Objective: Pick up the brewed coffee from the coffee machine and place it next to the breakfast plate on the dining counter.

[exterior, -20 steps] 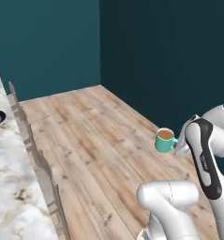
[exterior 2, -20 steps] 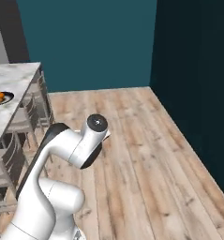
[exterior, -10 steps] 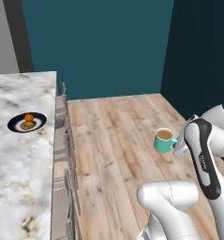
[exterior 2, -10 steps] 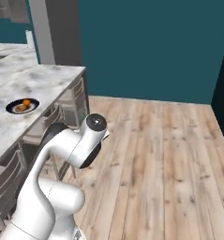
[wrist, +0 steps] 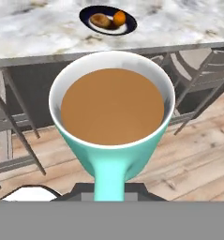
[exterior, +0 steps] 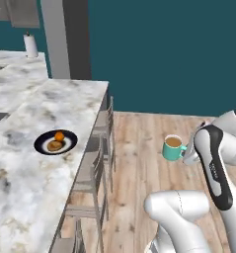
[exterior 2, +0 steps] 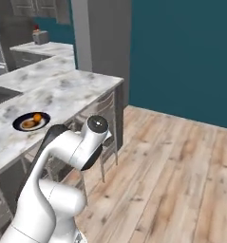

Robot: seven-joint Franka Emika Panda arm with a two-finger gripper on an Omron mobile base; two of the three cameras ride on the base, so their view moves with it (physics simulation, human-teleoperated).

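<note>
Brewed coffee sits clenched in the gripper by its handle, rim level and brown liquid near the brim, nothing spilled; the fingers themselves are hidden behind the handle, so the grasp is read from the mug hanging in mid-air. In the left base view the mug hangs over the wooden floor, to the left of the arm's forearm and well apart from the counter. What changed: the whole scene has swung across both base views over the last second, so the base has turned or driven, not the objects; the dining counter now stretches along the left, and the breakfast plate, bread and orange piece on it, has come into fuller view. Bar stools stand along the counter's near edge between mug and plate. Judgement: pickup done, carry in progress; still needed is a closer approach, then a reach over the stools to bare marble beside the plate
</note>
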